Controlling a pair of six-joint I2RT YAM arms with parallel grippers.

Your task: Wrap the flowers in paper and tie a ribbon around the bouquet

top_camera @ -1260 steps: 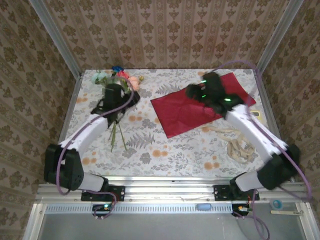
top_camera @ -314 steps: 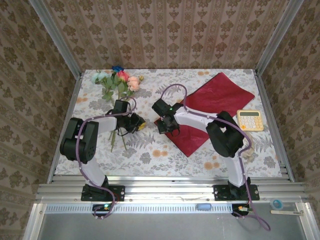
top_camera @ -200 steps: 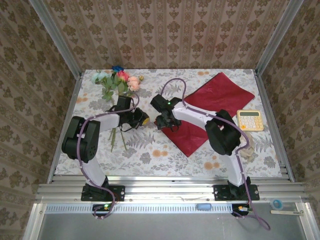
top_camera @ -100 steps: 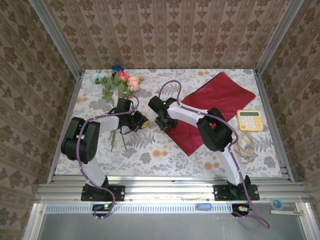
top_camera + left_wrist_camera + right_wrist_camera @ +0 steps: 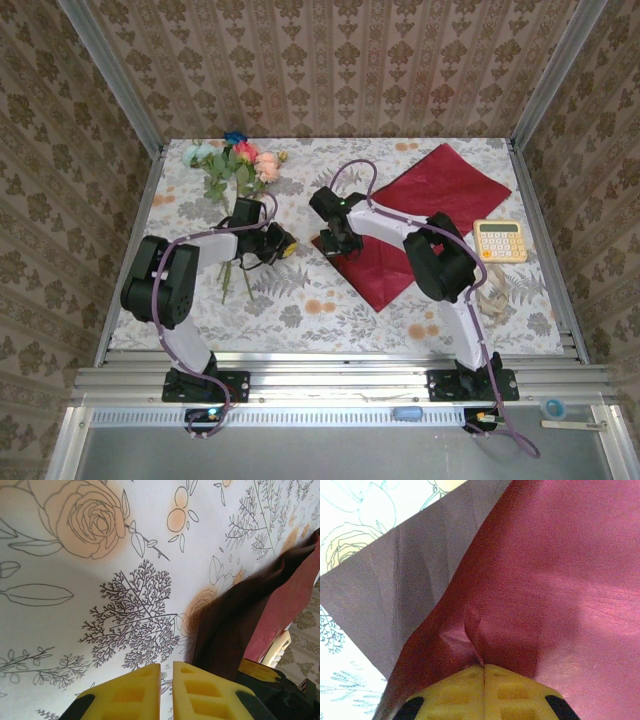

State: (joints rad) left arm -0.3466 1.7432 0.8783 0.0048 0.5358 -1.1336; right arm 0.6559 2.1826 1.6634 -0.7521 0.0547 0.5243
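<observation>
Right gripper (image 5: 484, 666) pinching the paper's (image 5: 430, 205) near-left corner at the middle of the table (image 5: 300, 310).

Its yellow pads (image 5: 512, 685) are pressed together on a puckered fold of the dark red sheet, a crease seen from the right wrist. The left wrist view shows that corner lifted off the table, and the left gripper (image 5: 166, 667) with pads almost touching, holding nothing. From overhead, the whole sheet slants toward the far right corner. The flowers (image 5: 240, 162) lie at the far left corner.
</observation>
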